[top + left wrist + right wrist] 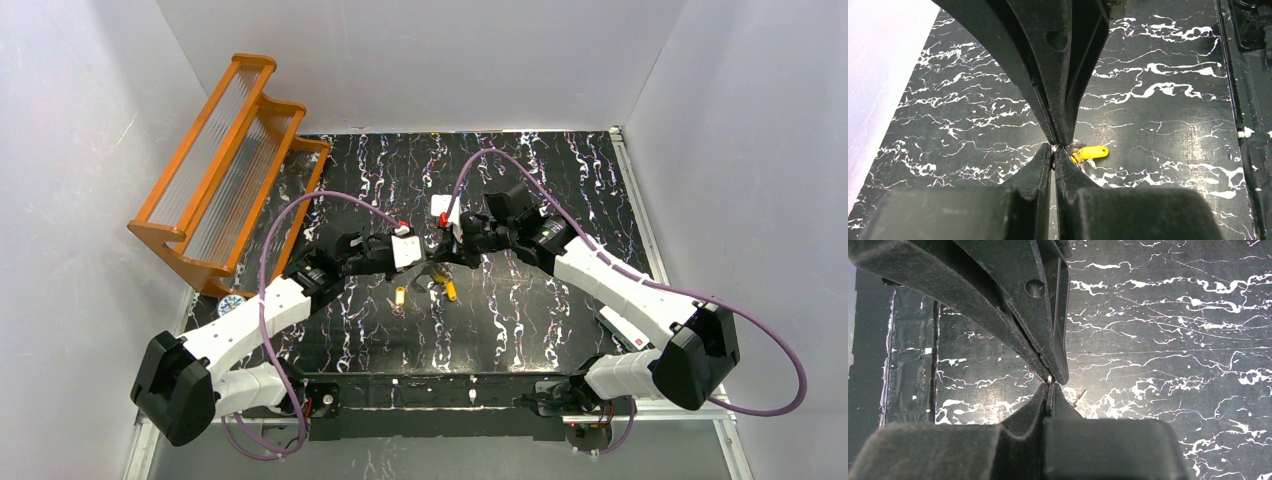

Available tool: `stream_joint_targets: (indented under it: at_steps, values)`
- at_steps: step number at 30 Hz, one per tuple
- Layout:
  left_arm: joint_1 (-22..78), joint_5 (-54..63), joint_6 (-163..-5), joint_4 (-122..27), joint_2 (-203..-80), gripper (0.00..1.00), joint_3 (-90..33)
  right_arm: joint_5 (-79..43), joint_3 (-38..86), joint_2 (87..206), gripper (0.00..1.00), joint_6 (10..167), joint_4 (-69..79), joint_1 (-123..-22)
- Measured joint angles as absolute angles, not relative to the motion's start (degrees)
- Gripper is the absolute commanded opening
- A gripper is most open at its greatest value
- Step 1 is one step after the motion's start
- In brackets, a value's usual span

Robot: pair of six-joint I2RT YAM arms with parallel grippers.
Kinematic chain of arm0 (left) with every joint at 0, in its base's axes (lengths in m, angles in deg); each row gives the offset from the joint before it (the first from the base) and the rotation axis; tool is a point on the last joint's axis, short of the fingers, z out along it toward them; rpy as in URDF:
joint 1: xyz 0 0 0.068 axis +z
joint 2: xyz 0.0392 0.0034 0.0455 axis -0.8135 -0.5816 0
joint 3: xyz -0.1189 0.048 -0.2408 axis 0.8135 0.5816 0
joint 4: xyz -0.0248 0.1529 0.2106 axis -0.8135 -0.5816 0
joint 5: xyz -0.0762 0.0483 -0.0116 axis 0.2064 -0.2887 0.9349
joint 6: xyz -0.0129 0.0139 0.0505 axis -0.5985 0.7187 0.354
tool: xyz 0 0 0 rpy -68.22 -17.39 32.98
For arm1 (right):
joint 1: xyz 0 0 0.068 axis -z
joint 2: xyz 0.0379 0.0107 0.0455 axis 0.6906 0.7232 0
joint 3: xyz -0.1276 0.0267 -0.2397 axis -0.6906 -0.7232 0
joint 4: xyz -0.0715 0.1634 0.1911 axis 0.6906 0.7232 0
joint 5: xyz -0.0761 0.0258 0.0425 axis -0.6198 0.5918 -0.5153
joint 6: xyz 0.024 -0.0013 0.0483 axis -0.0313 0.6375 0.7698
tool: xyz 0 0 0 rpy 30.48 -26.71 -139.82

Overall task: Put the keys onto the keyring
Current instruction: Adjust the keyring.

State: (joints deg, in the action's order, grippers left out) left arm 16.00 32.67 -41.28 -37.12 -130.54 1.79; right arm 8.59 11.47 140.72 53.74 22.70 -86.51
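The table mat (pixel 560 180) is glossy black with white marble-like veins; at its far-left corner stands a stepped rack (pixel 225 160), an orange frame around ribbed, translucent panels, and I cannot tell what its tiers hold. Over the middle of the mat the two arms meet tip to tip; the left gripper (pixel 1054 156) has its matte black, tapering fingers (pixel 1035 167) pressed together, and the right gripper (pixel 1049 391) is pinched just as narrow. A thin pale glint of the keyring (pixel 1055 146) shows squeezed at the point where both pairs of tips come together; the rest of the band is hidden, so its shape cannot be made out. The first key (pixel 1091 152), with a smooth yellow-orange plastic head, lies just beside the tips with fine silvery wire curling at its blade end; whether it is threaded on I cannot tell. The second key (pixel 400 296) lies apart on the mat, nearer the left arm.
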Motion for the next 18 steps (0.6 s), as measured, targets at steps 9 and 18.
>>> stream_joint_targets:
  at_steps: [9,18]
  values:
    - [15.96,31.06,-40.94,-39.77,-130.96,0.00,0.15,6.75,11.36,140.70,0.54,56.88,20.30,-86.68]
    - [15.69,29.13,-55.84,-18.83,-126.13,0.00,9.26,3.01,-0.34,131.98,0.51,61.71,3.95,-86.83]
